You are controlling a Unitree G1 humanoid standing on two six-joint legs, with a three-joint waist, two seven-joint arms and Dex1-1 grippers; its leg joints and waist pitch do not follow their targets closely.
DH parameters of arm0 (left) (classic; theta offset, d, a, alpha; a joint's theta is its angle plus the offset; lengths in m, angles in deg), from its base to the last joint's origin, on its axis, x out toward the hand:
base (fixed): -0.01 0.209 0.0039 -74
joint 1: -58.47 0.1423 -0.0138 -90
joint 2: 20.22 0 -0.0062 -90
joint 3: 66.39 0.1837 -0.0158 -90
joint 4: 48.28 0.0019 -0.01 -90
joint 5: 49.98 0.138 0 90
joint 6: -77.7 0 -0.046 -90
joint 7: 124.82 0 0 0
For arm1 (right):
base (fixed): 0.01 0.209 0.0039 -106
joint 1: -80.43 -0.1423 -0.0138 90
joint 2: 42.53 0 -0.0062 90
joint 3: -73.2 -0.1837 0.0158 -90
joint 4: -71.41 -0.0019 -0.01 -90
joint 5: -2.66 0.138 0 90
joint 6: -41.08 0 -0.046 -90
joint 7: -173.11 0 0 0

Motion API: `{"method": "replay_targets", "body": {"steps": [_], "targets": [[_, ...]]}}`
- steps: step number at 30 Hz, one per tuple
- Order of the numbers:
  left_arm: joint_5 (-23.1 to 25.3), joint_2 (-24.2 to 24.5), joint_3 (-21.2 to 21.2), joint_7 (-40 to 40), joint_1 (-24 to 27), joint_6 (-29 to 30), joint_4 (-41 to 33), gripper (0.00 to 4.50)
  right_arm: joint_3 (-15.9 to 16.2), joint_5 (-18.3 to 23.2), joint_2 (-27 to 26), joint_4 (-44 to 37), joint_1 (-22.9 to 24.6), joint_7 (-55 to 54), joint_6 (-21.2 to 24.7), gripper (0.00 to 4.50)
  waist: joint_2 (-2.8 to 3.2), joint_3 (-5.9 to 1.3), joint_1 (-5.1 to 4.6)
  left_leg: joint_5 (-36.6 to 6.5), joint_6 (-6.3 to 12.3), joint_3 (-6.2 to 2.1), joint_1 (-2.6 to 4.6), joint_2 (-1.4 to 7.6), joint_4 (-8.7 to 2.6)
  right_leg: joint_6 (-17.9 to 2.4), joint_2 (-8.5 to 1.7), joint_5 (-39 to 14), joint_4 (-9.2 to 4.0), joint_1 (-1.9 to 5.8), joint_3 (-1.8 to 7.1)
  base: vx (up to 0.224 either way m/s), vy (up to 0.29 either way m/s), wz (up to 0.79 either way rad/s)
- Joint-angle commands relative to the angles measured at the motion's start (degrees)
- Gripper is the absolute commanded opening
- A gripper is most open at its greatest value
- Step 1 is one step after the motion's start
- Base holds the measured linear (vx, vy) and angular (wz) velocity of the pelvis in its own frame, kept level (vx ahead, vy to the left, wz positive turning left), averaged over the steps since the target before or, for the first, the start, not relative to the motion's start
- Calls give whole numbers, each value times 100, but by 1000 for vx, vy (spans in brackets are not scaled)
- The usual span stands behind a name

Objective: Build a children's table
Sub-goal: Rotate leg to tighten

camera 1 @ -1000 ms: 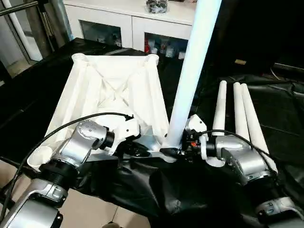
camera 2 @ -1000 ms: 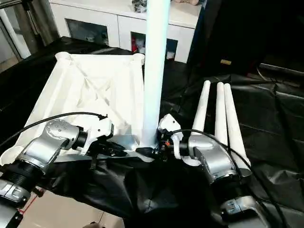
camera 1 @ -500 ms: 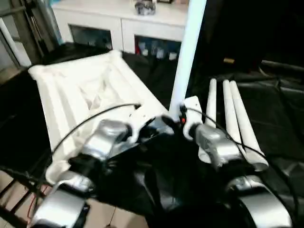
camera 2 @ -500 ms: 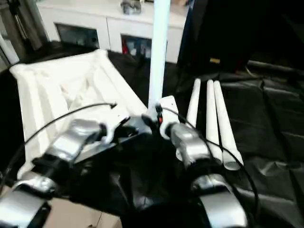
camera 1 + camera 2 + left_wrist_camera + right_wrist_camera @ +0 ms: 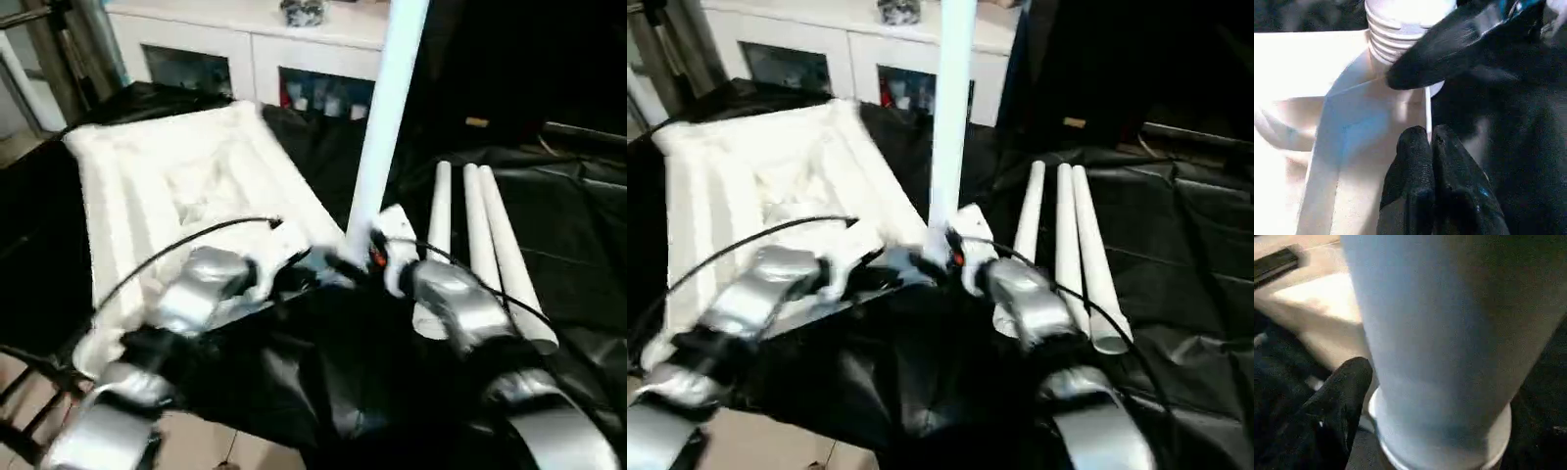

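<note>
The tabletop (image 5: 186,186) is laid upside down on the black-draped worktop (image 5: 588,245), ribbed underside up, out toward the left half of the cloth. One leg (image 5: 385,117) is stood upright in the near right corner socket (image 5: 1400,34) and runs up out of the head views. In the left wrist view the ridged collar of that socket is seen right where the leg goes in.

Three more legs (image 5: 477,245) are laid side by side on the cloth to the right of the upright one, two close together and the left one a little apart, well apart from the tabletop.

The left tool (image 5: 1430,142) is shut, its two black fingers pressed together, with the tips sat against the thin edge of the tabletop just below the socket. Whether that edge is actually pinched between them can't be told. The right tool (image 5: 1347,396) is parked at the base of the upright leg, and one black finger is seen next to the tube where it meets the socket rim. The other finger is hidden, so whether the tool is open or clamped around the leg can't be told. A finger of the right tool is also caught in the left wrist view, reaching across right at the socket.

A white cabinet (image 5: 255,39) is seen behind the worktop.
</note>
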Motion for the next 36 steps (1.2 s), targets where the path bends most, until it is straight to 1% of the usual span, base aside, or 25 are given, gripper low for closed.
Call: {"method": "replay_targets", "body": {"steps": [1, 2, 3, 4, 5, 6, 7, 9, 13, 17, 18, 20, 22, 23, 24, 25, 26, 27, 28, 29, 30, 31, 33, 35, 36], "targets": [[-221, 8, 222, -601, 64, -211, -212, 0, 141, 148, 148, -285, 118, 587, 147, 379, 6, -356, 10, -652, 473, 23, 52, 124, -334, -1466, -373, 42, -303, 332, 217, 0, 0, 0], [-223, 110, 254, -753, 81, -302, -219, 0, 194, 210, 276, -454, 208, 885, 214, 379, 18, -350, 34, -716, 459, 31, 75, 132, -336, -1480, -369, -42, -316, 315, 212, 0, 0, 0], [-214, 170, 270, -840, 93, -359, -227, 0, 225, 241, 353, -556, 264, 1064, 252, 365, 18, -345, 41, -755, 456, 31, 74, 136, -341, -1483, -365, -93, -320, 315, 209, 0, 0, 0], [-212, 224, 279, -924, 102, -367, -232, 0, 270, 268, 436, -679, 321, 1224, 311, 365, 15, -334, 62, -812, 421, 32, 64, 139, -347, -1457, -360, -199, -325, 325, 204, 0, 0, 0], [-210, 254, 277, -987, 110, -369, -239, 0, 290, 277, 485, -763, 360, 1328, 351, 365, 15, -322, 66, -892, 372, 32, 64, 147, -358, -1431, -373, -358, -336, 308, 206, 0, 0, 0], [-214, 270, 276, -1027, 113, -385, -237, 0, 304, 283, 515, -806, 380, 1390, 378, 343, 9, -330, 74, -952, 319, 31, 74, 147, -355, -1410, -384, -475, -344, 307, 209, 0, 0, 0], [-234, 318, 279, -1135, 118, -424, -234, 0, 343, 300, 593, -921, 431, 1544, 451, 343, 18, -322, 73, -971, 301, 27, 70, 143, -361, -1396, -382, -535, -349, 303, 210, 0, 0, 0], [-252, 390, 301, -1267, 112, -495, -204, 0, 391, 335, 680, -1075, 489, 1715, 559, 330, 9, -322, 86, -1008, 261, 26, 74, 142, -363, -1354, -382, -651, -359, 303, 215, 0, 0, 0], [-226, 426, 326, -1338, 82, -580, -107, 0, 462, 352, 692, -1235, 544, 1799, 676, 295, 0, -335, 131, -887, 237, 27, 75, 141, -357, -1317, -387, -571, -346, 297, 221, 0, 0, 0], [-212, 391, 326, -1272, 76, -604, -64, 0, 471, 337, 630, -1279, 577, 1772, 737, 282, -5, -334, 131, -850, 228, 28, 69, 132, -353, -1338, -382, -502, -338, 296, 217, 0, 0, 0], [-138, 285, 284, -988, 67, -535, -14, 0, 453, 269, 507, -1184, 587, 1544, 766, 280, -7, -337, 129, -859, 222, 30, 67, 133, -351, -1341, -391, -517, -340, 301, 220, 0, 0, 0], [-109, 240, 264, -862, 55, -510, 19, 0, 445, 238, 461, -1143, 586, 1425, 792, 278, -5, -330, 125, -907, 181, 23, 73, 132, -361, -1316, -391, -625, -352, 293, 218, 0, 0, 0], [-53, 79, 181, -483, -28, -354, 150, 0, 325, -65, 230, -669, 430, 514, 604, 278, -5, -320, 116, -944, 147, 20, 74, 131, -369, -1284, -390, -725, -364, 285, 220, 0, 0, 0], [-45, 41, 162, -403, -47, -314, 174, 0, 282, -120, 173, -539, 380, 291, 572, 277, 0, -297, 94, -1100, 61, 23, 88, 119, -379, -1248, -395, -1004, -398, 255, 224, 0, 0, 0], [-19, -30, 133, -240, -88, -232, 217, 0, 197, -173, 73, -322, 291, -59, 552, 277, -18, -293, 61, -1267, -60, -4, 77, 104, -401, -1119, -403, -1482, -428, 283, 221, 0, 0, 0], [-1, -67, 118, -150, -111, -187, 239, 0, 151, -188, 23, -215, 244, -227, 553, 276, -1, -297, 41, -1289, -87, -3, 77, 106, -400, -1092, -410, -1539, -430, 273, 229, 0, 0, 0], [28, -134, 93, 14, -153, -108, 278, 0, 74, -195, -61, -45, 164, -484, 568, 276, -2, -289, 23, -1342, -97, -4, 88, 105, -401, -1076, -407, -1619, -449, 255, 230, 0, 0, 0], [110, -487, -59, 784, -328, 185, 488, 0, -173, -137, -381, 471, -122, -1291, 642, 276, 16, -273, -57, -1465, -156, -11, 94, 97, -408, -1078, -388, -1762, -462, 240, 228, 0, 0, 0], [119, -535, -79, 887, -350, 218, 519, 0, -202, -127, -423, 532, -158, -1386, 652, 275, 16, -273, -57, -1465, -156, -11, 94, 97, -408, -1078, -388, -1762, -462, 240, 228, 0, 0, 0], [132, -605, -106, 1040, -384, 262, 568, 0, -246, -117, -486, 617, -209, -1524, 671, 275, 8, -282, -61, -1526, -185, -20, 118, 90, -403, -1047, -387, -1895, -480, 239, 223, 0, 0, 0], [136, -727, -136, 1231, -427, 333, 618, 0, -291, -121, -595, 742, -288, -1774, 658, 275, 3, -292, -50, -1425, -110, -16, 89, 91, -397, -1027, -393, -1764, -481, 260, 233, 0, 0, 0], [138, -772, -149, 1304, -443, 358, 632, 0, -317, -121, -635, 797, -320, -1885, 659, 275, 2, -293, -55, -1394, -88, -9, 85, 88, -392, -1033, -389, -1699, -477, 253, 237, 0, 0, 0], [135, -1098, -204, 1698, -535, 486, 688, 0, -482, -165, -919, 1219, -559, -2748, 657, 275, -5, -317, -60, -1240, -84, -8, 82, 82, -384, -1069, -383, -1496, -449, 264, 235, 0, 0, 0], [116, -1241, -165, 1687, -540, 483, 640, 0, -509, -246, -1030, 1437, -665, -3129, 548, 275, 15, -325, -57, -1131, -80, -4, 77, 84, -381, -1122, -379, -1246, -428, 265, 227, 0, 0, 0], [131, -1261, -122, 1640, -536, 432, 623, 0, -507, -251, -1070, 1466, -685, -3101, 462, 275, 9, -323, -55, -1123, -66, -1, 69, 81, -382, -1121, -374, -1186, -428, 273, 224, 0, 0, 0]]}}
